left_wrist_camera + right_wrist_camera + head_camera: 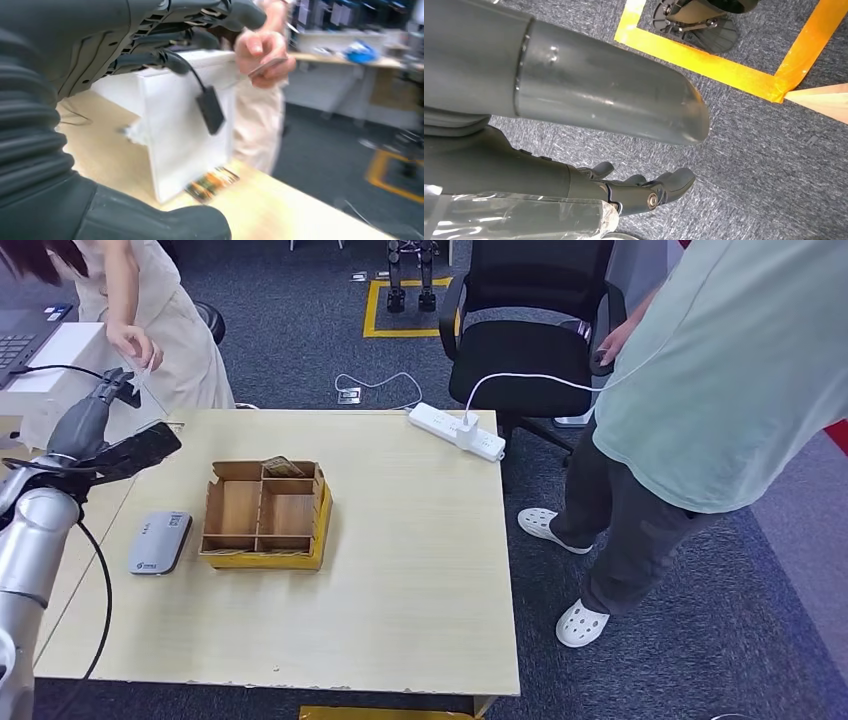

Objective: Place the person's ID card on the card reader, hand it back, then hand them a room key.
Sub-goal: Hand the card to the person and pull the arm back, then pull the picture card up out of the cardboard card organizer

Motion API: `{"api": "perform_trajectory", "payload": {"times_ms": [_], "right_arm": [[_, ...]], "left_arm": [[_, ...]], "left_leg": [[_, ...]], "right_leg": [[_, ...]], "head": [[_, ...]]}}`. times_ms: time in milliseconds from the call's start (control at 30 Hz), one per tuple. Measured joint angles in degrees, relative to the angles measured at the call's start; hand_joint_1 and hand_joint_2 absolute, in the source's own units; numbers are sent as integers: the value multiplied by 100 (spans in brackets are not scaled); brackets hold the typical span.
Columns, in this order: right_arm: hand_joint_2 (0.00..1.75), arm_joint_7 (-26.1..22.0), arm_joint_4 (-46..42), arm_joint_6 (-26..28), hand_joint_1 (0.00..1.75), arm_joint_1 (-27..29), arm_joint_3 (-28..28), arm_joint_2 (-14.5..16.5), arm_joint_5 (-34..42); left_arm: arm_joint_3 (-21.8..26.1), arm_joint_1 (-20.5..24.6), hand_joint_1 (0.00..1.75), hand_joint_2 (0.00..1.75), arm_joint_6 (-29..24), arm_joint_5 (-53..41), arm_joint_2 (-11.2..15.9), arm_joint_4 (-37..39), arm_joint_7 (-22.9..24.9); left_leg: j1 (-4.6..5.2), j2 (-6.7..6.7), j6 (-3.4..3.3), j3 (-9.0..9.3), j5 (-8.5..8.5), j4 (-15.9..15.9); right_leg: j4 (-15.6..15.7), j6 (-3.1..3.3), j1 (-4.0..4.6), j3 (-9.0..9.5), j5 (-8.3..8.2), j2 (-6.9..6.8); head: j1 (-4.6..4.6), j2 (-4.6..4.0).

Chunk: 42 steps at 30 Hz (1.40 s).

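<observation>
Outstretched past the worktop's (420, 570) far left corner, the left robot hand (112, 390) reaches, fingers apart and empty, toward the ID card (267, 66) pinched in a person's hand (265, 57). It should close squarely on the card's free edge, then carry it to the card reader (160, 542) by the left edge.

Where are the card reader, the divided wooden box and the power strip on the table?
card reader (160, 542): head view, middle of its grey top.
wooden box (323, 515): head view, its right outer wall.
power strip (435, 420): head view, bare white top left of the plug.
</observation>
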State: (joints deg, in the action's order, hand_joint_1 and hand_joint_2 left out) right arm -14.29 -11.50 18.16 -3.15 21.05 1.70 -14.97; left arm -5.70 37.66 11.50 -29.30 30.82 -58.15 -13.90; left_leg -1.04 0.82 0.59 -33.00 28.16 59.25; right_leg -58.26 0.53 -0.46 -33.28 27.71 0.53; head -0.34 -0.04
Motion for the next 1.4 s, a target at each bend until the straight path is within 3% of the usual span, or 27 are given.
{"api": "perform_trajectory", "payload": {"times_ms": [100, 233, 300, 400, 467, 533, 600, 667, 767, 900, 1033, 1200, 1400], "right_arm": [[0, -26, 1, -12, 0, 3, -3, -31, -8], [0, -30, 5, -20, 0, 15, -45, -62, 17], [0, -27, 9, -37, 0, 19, -79, -72, 22], [0, -25, 11, -67, 0, 16, -129, -76, 40], [0, -25, 11, -72, 0, 16, -156, -76, 53], [0, -18, 10, -68, 0, 16, -185, -73, 57], [0, -10, 10, -51, 0, 16, -219, -61, 58], [0, -9, 10, -21, 0, 22, -255, -42, 67], [0, -8, 10, 15, 0, 27, -290, -17, 65], [0, -7, 9, 33, 0, 25, -334, 5, 56], [0, -9, 10, 73, 0, 30, -391, 11, 39], [0, -26, 11, 122, 0, 51, -438, 11, 52], [0, -40, 27, 136, 0, 97, -491, 9, 53]], "left_arm": [[-293, -231, 0, 175, 1178, 866, 759, -757, -130], [-656, -712, 0, 175, 2075, 2229, 2216, -2097, -33], [-733, -1046, 0, 175, 2101, 2778, 2969, -2825, 103], [-739, -1874, 0, 175, 1674, 2918, 3936, -3855, 268], [-686, -2583, 0, 175, 1286, 2509, 4345, -4421, 307], [-606, -3225, 0, 175, 963, 1674, 4478, -4811, 269], [-594, -3700, 0, 175, 618, 559, 4318, -5009, 213], [-741, -4009, 0, 175, 116, -618, 3878, -5033, 249], [-1250, -4205, 0, 175, -631, -1966, 2991, -4806, 482], [-1854, -4234, 0, 175, -1429, -2827, 1699, -4294, 954], [-2204, -4216, 0, 175, -1898, -3375, 735, -3888, 1474], [-2252, -4165, 0, 175, -2224, -3655, -11, -3634, 1763], [-2037, -4174, 0, 175, -2399, -3576, -412, -3540, 1771]], "left_leg": [[-9, 11, 6, -8, 4, -1], [-16, 27, 14, -18, 9, -2], [-16, 23, 15, -22, 12, -2], [-13, 15, 15, -20, 17, -2], [-11, 11, 14, -19, 18, -2], [-9, 7, 14, -17, 18, -2], [-4, 5, 13, -10, 18, -3], [2, 5, 12, -1, 18, -4], [5, 4, 11, 2, 18, -5], [16, -11, 6, 0, 19, -3], [18, -14, 0, -2, 23, 0], [20, -14, -5, -1, 23, 0], [16, -14, -5, 0, 23, -1]], "right_leg": [[0, 1, 9, -10, 1, 11], [0, 2, 15, -26, 2, 29], [1, 2, 15, -27, 5, 25], [4, 1, 12, -23, 10, 14], [7, 1, 10, -20, 10, 9], [9, 1, 8, -16, 10, 3], [10, 0, 3, -8, 10, -1], [9, 0, -4, -1, 10, -1], [8, 0, -6, 2, 10, -1], [11, -4, -15, 6, 11, -15], [16, -10, -16, 7, 9, -19], [17, -12, -20, 6, 10, -19], [14, -12, -16, 5, 10, -19]], "head": [[2, -1], [-5, -1], [-3, -1], [0, 0], [1, 0], [1, 0], [2, 0], [-6, 0], [-11, 0], [-7, 0], [0, 0], [1, 0], [-3, 0]]}}
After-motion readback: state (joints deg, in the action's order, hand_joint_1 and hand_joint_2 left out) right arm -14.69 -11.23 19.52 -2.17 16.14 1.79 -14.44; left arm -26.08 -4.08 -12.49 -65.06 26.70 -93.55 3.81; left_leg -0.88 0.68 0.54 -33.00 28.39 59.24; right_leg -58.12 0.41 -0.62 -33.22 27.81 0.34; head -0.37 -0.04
